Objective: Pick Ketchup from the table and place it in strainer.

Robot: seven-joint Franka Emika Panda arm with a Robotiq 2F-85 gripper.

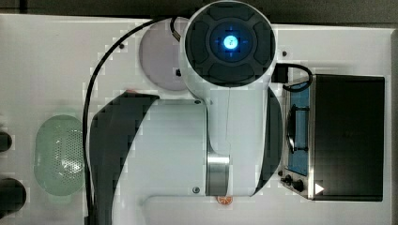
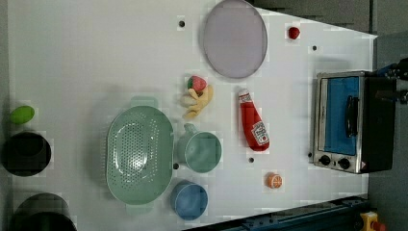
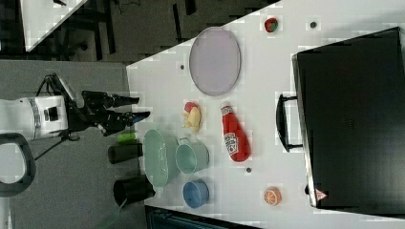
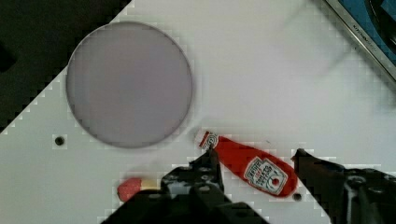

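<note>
Ketchup point(image 2: 253, 124) lies flat on the table point(image 2: 96, 57), we see, long axis roughly along the left view's vertical, cap toward the plate point(image 2: 235, 38); jaws spread, seemingly well above it.

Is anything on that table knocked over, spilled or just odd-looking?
The ketchup bottle lies on its side on the table rather than standing, between the toaster oven and the green cup. No spill shows, and the strainer sits upright and empty.

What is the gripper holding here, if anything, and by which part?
Nothing. The gripper is open, high above the table, while the Ketchup lies flat on the table, untouched.
</note>
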